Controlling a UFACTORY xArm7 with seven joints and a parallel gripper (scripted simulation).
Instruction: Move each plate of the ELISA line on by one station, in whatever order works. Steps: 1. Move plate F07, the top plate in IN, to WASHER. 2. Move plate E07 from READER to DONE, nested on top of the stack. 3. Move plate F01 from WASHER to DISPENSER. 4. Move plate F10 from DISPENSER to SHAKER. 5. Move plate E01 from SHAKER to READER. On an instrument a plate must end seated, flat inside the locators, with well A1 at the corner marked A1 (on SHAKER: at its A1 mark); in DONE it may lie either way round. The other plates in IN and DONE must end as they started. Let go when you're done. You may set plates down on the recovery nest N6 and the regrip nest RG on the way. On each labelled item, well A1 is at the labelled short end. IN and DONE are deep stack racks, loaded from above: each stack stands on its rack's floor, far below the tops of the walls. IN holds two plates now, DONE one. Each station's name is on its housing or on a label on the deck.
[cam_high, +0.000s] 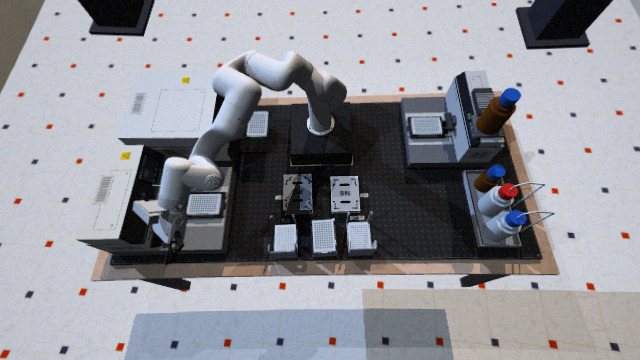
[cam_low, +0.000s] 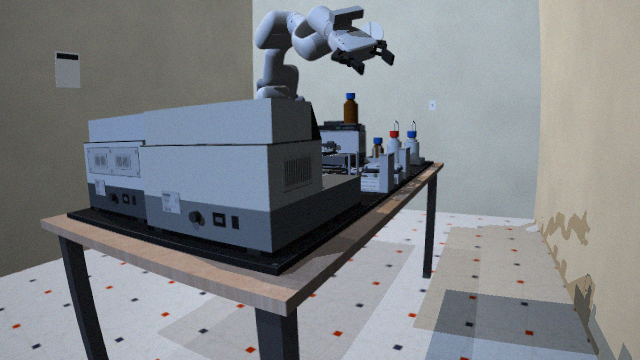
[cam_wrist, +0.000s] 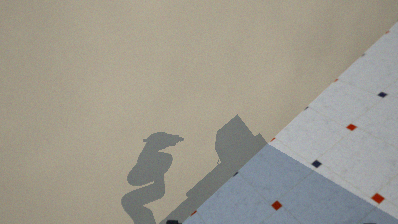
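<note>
A laboratory: the worktop (cam_high: 325, 270) carries grey benchtop instruments (cam_low: 225, 170), well plates (cam_high: 324, 235) in small racks and capped reagent bottles (cam_high: 497, 111), all below and beside the raised tool (cam_low: 364, 59), in a plain tiled room.

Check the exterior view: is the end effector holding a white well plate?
No. The light grey end effector hangs high above the grey instrument housings with its fingers spread wide and nothing between them.
</note>
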